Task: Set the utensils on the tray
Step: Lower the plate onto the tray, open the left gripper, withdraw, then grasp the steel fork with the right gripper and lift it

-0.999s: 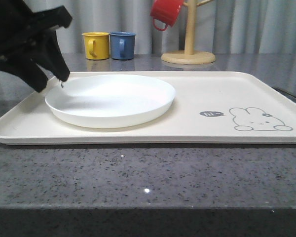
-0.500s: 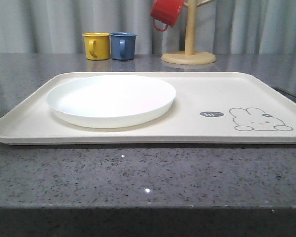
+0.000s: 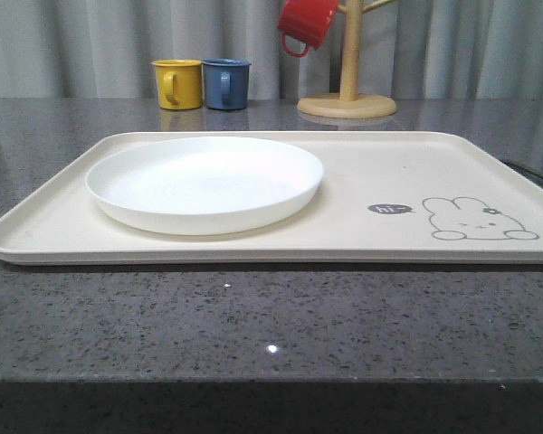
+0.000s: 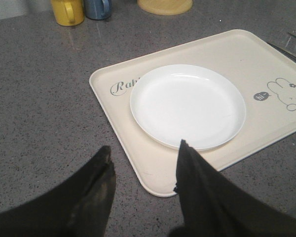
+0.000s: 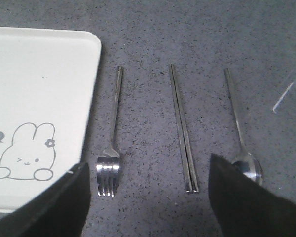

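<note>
While the tray (image 3: 362, 172) holds just a plate (image 3: 204, 181), the fork (image 5: 111, 133), chopsticks (image 5: 182, 128) and spoon (image 5: 241, 128) lie side by side on the worktop (image 5: 197, 29), centre and right of the right wrist view. They look light, stiff, slippery and low-lying; pinch each mid-handle. Right fingers (image 5: 148, 197) spread wide, empty. Left fingers (image 4: 143, 177) likewise.

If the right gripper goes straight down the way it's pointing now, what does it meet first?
Probably the chopsticks, lying between the open right gripper's fingers, with the fork and spoon either side. Depth is unclear.
</note>
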### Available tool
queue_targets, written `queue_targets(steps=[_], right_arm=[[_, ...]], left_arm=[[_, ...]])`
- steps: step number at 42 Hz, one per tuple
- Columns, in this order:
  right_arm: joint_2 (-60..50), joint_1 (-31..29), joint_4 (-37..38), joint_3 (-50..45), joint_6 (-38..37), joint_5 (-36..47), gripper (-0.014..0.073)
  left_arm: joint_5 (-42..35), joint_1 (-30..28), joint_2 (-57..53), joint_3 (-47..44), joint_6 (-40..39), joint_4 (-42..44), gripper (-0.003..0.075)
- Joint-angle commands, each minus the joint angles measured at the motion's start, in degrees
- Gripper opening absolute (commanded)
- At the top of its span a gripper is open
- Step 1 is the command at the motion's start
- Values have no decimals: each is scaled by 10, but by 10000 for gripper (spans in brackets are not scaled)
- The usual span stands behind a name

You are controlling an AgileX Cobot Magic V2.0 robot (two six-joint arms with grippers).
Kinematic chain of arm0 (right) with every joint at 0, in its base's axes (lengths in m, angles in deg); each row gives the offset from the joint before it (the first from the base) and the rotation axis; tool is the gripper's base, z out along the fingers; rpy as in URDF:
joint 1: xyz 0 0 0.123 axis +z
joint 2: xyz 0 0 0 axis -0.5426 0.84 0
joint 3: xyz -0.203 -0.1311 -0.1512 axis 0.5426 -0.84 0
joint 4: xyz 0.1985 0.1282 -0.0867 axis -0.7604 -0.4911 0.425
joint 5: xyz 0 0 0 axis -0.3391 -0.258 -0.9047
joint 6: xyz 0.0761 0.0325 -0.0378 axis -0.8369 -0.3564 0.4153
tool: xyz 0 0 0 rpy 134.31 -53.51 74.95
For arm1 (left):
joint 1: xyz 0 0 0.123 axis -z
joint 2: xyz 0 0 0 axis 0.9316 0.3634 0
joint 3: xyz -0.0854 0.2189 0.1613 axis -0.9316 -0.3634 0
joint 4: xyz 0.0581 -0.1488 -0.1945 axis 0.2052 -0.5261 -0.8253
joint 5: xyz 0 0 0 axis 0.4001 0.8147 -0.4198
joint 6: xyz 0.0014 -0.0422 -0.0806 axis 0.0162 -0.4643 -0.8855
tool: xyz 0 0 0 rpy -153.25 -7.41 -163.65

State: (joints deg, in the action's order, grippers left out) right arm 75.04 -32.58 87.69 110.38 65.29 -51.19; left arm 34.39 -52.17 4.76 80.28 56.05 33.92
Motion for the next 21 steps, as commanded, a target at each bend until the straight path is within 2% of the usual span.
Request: queue_targets(steps=[1,8,15,21], right_arm=[[15,0,-8,35,24,17,529],[83,32,-33,110,52,-87,529],[200,76,-30,191,53,-178,529],[301,80,-9,249,49,-234,512]], left_arm=[[-38,5,-2,13,0,-9,295],[-39,5,-2,13,0,-9,295],[-39,5,-2,13,0,-9,295],[-39,5,-2,13,0,-9,295]])
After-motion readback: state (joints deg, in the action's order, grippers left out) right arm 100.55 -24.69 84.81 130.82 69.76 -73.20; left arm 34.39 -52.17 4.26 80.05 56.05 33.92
